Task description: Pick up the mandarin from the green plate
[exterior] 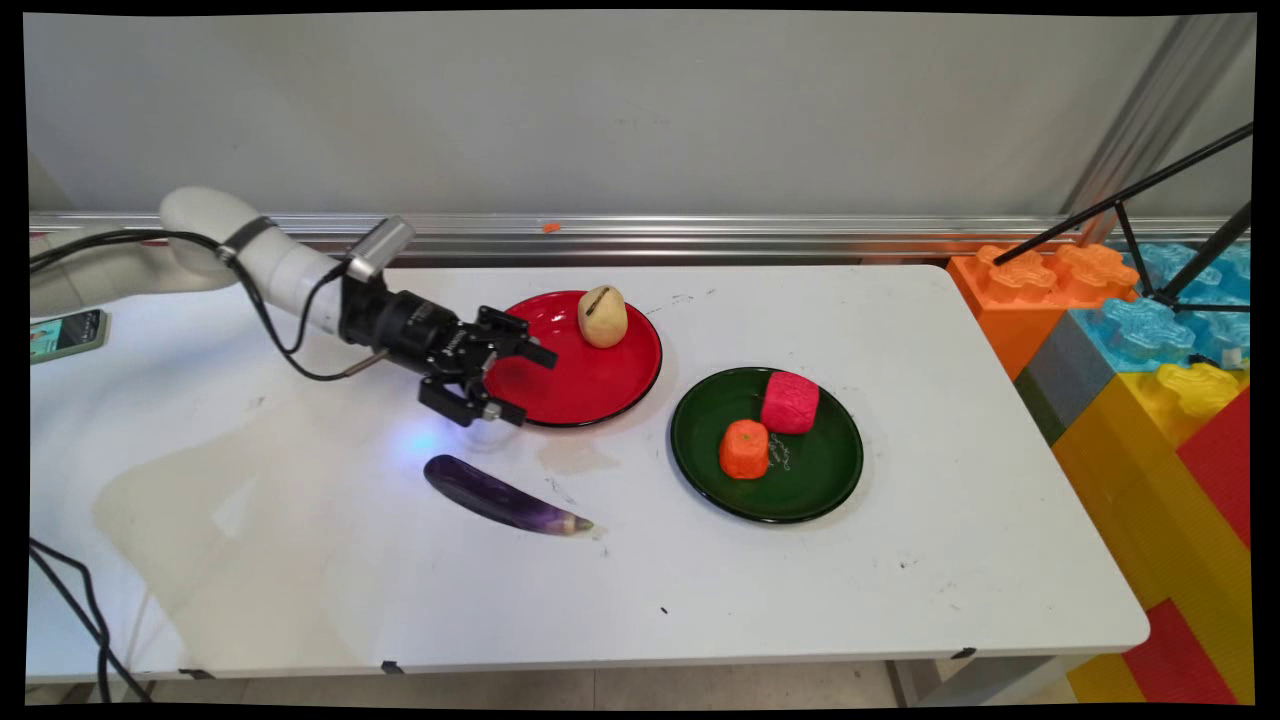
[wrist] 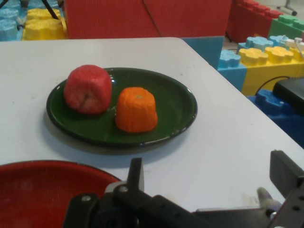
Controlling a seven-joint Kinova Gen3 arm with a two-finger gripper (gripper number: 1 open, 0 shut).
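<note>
Presently my claw (exterior: 512,385) hangs wide open, holding nothing, over the red plate's (exterior: 600,385) left rim, eggplant (exterior: 505,496) lying just nearside, lengthwise along the counter (exterior: 900,560).

No words I can read from here.
On the green plate (exterior: 820,480), just beside the orange piece (exterior: 744,449), I see a few thin white marks that may be writing, but I can't make out a letter. The phone-like thing (exterior: 68,335) far left of the red plate (exterior: 590,385) shows a lit screen, nothing legible.
</note>
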